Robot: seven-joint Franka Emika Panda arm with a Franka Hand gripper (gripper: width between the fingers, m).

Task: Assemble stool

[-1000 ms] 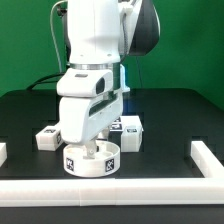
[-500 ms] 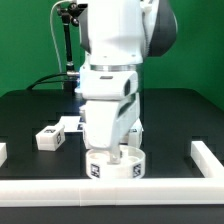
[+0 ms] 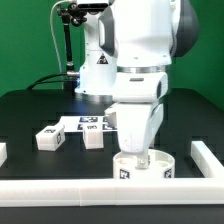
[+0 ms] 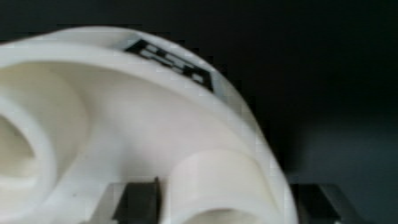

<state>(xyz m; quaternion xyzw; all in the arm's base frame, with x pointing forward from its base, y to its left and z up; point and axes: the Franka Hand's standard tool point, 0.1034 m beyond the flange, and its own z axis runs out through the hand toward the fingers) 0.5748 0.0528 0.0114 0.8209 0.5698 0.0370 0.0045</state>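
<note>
The jaws are clamped on the rim of the seat [image 3: 155, 172]. In the wrist view the two grey fingers [image 4: 128, 205] stand on either side of the seat's thick white wall, pressed close against it. A black-and-white tag [image 4: 173, 58] sits on the rim further round. In the exterior view the jaws point straight down into the round seat's hollow, and the white arm [image 3: 140, 60] rises above them at twelve o'clock.

The seat is at the near edge of the black worktop [image 3: 30, 110], just behind the front rail [image 3: 60, 190] at its six o'clock. Whether it touches the worktop or hangs just above it cannot be told. The right rail [image 3: 205, 155] lies near at three o'clock.

At about ten o'clock from the seat stands one leg [image 3: 95, 138], and the second leg [image 3: 50, 137] lies further off at nine o'clock, apart from the first. The marker board [image 3: 92, 123] lies flat behind them at about eleven o'clock. A black stand [image 3: 67, 40] rises at the far edge.
</note>
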